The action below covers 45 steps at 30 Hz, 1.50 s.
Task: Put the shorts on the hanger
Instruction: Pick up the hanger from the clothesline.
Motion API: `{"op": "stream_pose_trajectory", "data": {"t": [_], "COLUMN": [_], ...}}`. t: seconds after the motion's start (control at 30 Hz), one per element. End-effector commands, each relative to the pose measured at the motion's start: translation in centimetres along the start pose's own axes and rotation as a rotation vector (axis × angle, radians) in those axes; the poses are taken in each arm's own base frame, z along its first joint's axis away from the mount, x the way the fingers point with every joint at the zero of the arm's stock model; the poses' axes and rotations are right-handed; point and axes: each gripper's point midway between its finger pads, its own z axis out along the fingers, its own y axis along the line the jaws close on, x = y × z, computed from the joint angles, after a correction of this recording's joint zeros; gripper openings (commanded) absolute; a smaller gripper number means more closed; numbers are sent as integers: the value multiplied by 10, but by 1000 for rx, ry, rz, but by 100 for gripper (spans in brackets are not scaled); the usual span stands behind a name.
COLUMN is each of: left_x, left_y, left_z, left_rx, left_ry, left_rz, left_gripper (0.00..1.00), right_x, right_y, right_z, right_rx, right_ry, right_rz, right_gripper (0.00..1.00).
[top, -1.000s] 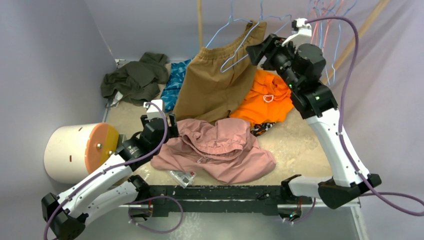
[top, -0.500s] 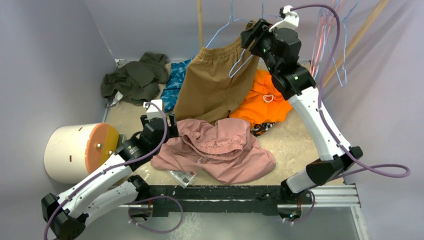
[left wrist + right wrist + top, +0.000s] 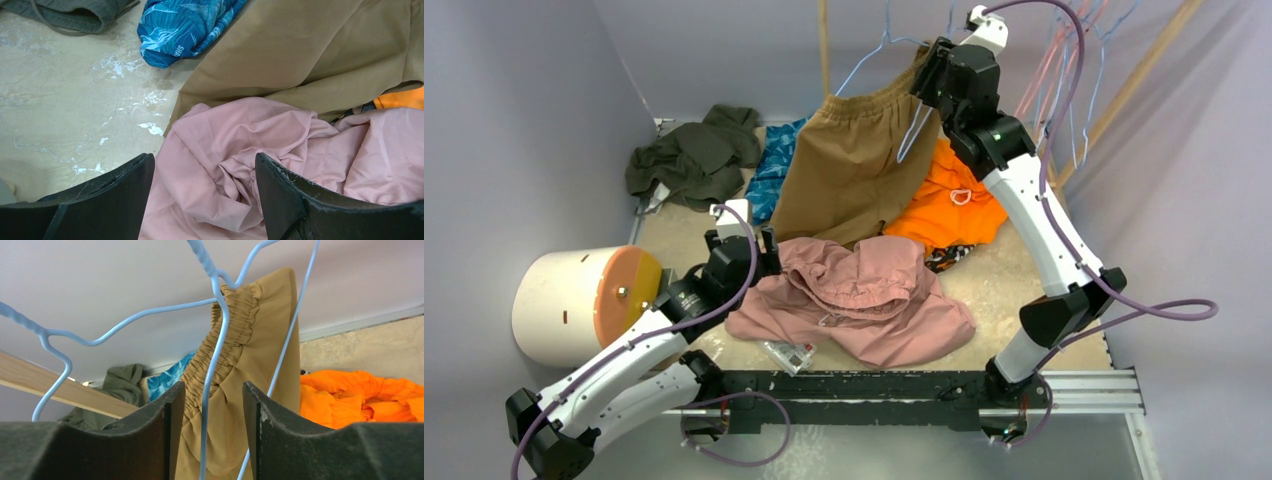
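The dusty-pink shorts (image 3: 864,295) lie crumpled on the table near the front; the left wrist view shows their folds (image 3: 240,145) close up. My left gripper (image 3: 744,238) hovers at their left edge, open (image 3: 202,160), with pink cloth below the gap and nothing pinched. My right gripper (image 3: 922,78) is raised at the back, beside the light-blue hanger (image 3: 912,128). In the right wrist view one wire of that hanger (image 3: 215,345) runs down between the fingers of my right gripper (image 3: 213,387). The jaws stand apart and do not touch the wire.
Tan-brown shorts (image 3: 854,170) hang on another blue hanger just behind the wire. An orange garment (image 3: 959,195), a blue patterned cloth (image 3: 774,165) and a dark green garment (image 3: 694,155) lie at the back. A white drum (image 3: 574,300) stands left. Pink hangers (image 3: 1064,60) hang at right.
My right arm has moved further back to the blue hanger, and its jaws have narrowed around a wire. The left arm and the pink shorts have not moved.
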Motion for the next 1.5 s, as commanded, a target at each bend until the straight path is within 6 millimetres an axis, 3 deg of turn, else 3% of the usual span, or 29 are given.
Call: {"op": "stream_pose_trajectory", "data": {"t": [0.0,0.63,1.03,1.2,1.47], "left_x": [-24,-22,-22,-22,-21], "left_y": [-9,-10,-10,-9,-10], "left_z": [-5,-4,-3,-3,-2], "left_rx": [39,40,37,35,32], "left_ry": [-62,-57,-54,-53,-49], "left_rz": [-39,-37,-34,-30,-25], "left_gripper": [73,73,73,73,73], "right_x": [-37,-62,-80,-92,-95], "right_y": [-6,-33,-24,-22,-20], "right_z": [-16,-26,-41,-59,-83], "right_rx": [32,55,-52,-102,-175], "right_ry": [-92,-137,-232,-299,-327], "right_rz": [-9,-42,-79,-104,-118], "right_gripper": [45,0,0,0,0]}}
